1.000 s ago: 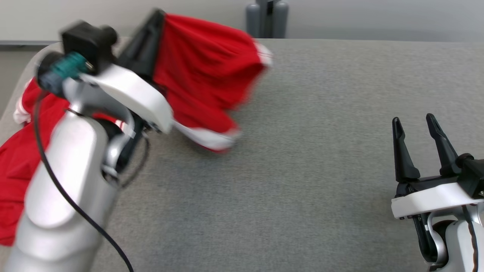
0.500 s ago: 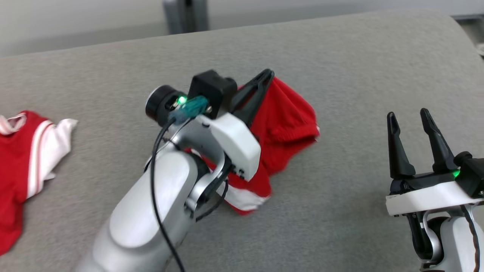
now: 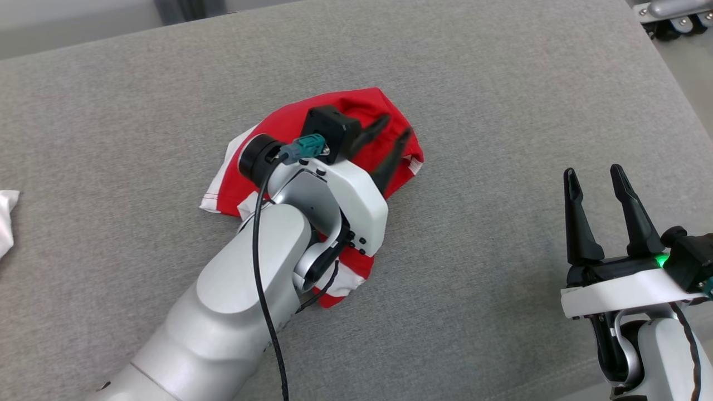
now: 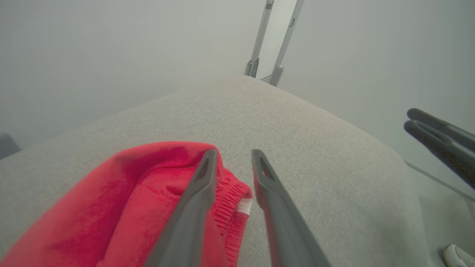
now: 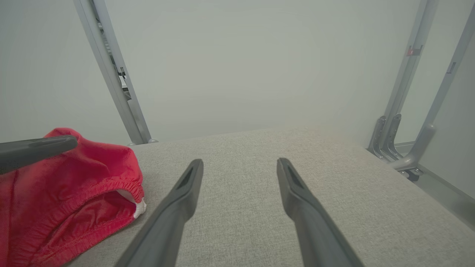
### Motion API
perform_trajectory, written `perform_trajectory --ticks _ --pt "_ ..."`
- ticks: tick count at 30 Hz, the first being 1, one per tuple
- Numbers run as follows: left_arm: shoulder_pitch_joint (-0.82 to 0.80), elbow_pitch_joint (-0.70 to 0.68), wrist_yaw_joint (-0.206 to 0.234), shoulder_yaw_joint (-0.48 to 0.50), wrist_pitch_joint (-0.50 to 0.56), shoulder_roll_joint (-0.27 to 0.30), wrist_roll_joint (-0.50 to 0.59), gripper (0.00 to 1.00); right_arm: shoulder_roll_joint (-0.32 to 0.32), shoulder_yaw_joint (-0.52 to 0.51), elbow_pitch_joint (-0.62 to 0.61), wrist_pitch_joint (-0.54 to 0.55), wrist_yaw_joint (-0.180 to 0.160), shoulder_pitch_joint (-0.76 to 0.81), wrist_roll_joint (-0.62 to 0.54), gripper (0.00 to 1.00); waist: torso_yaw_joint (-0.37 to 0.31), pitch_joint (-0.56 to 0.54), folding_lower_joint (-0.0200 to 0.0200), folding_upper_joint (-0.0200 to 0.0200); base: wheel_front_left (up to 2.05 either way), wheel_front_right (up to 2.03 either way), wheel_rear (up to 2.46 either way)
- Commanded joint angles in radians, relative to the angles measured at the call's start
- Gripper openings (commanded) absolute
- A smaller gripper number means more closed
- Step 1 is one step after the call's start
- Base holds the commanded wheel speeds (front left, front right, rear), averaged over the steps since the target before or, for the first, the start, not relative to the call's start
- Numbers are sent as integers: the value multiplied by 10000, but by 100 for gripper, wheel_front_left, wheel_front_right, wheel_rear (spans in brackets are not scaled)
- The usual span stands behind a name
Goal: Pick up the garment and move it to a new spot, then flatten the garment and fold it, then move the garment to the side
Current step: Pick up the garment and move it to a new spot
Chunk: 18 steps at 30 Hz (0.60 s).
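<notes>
The red garment [image 3: 312, 117], with white trim, lies crumpled on the grey table [image 3: 501, 111] near its middle. My left gripper [image 3: 396, 126] hovers over the garment's right edge, open, with nothing between its fingers. In the left wrist view the garment [image 4: 141, 193] lies under and to the left of the open left gripper [image 4: 233, 152]. My right gripper [image 3: 591, 170] stands open at the lower right, apart from the cloth. The right wrist view has the open right gripper [image 5: 239, 161] over bare table, with the garment [image 5: 74, 185] to its left.
A piece of white cloth [image 3: 5, 217] pokes in at the table's left edge. A metal frame on castors [image 3: 668, 16] stands beyond the table's right edge. Bare table lies between the garment and my right gripper.
The head camera has swung to the right. My left gripper has lowered the red garment onto the table and opened, letting it go. The right gripper has stayed open.
</notes>
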Motion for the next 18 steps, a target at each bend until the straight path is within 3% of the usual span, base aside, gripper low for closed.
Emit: perform_trajectory --ticks 1,9,18 --pt "-263 47 -71 -181 -265 46 -142 100 -38 -3 56 -114 -3 -96 7 100 116 -12 0 0 0 0 0" --pt "-26 -724 60 -573 -1288 279 -3 100 -45 -138 193 -102 -3 77 -218 100 923 -480 0 0 0 0 0" --pt "1454 -2996 1542 1060 -1940 1816 -491 100 -45 -184 7 114 -3 233 -389 100 1693 -942 0 0 0 0 0"
